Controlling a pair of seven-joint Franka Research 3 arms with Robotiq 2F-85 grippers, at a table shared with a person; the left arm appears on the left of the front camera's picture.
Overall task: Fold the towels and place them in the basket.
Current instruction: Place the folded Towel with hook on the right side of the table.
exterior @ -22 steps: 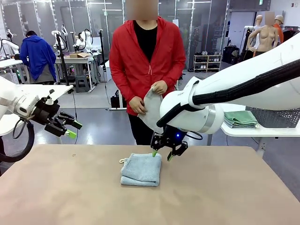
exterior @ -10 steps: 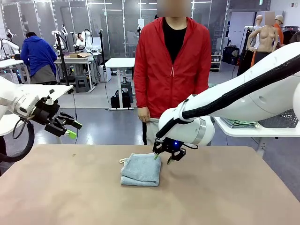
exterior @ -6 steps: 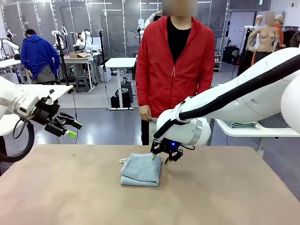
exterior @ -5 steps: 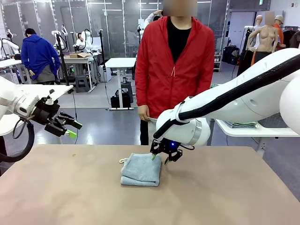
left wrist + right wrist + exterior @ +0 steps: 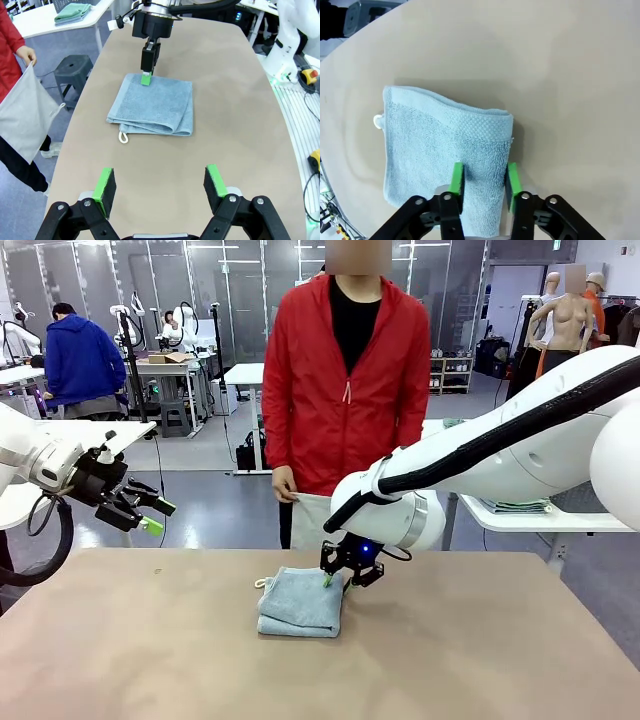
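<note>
Jaws of your left gripper (image 5: 158, 517) stand wide apart with nothing between them. It hangs in the air over the table's (image 5: 500, 660) left end, near the far left corner, tilted down toward the middle, and its wrist view shows both green pads (image 5: 105, 184) clear of everything. Moving right, you find the pale blue towel (image 5: 300, 602) lying folded and flat in the middle of the table, a little nearer the far edge than the near one. Its small white loop (image 5: 262, 583) sticks out at the far left corner of the fold. Behind it, at the far edge, a person in a red jacket holds the cream towel (image 5: 22, 115) hanging from one hand (image 5: 25, 54), off the table. Your right gripper (image 5: 485, 182) is down on the blue towel's far right corner with its jaws about half shut, one pad on the cloth and the other at its side edge. You cannot tell from the pictures whether the terry is pinched or merely straddled.
</note>
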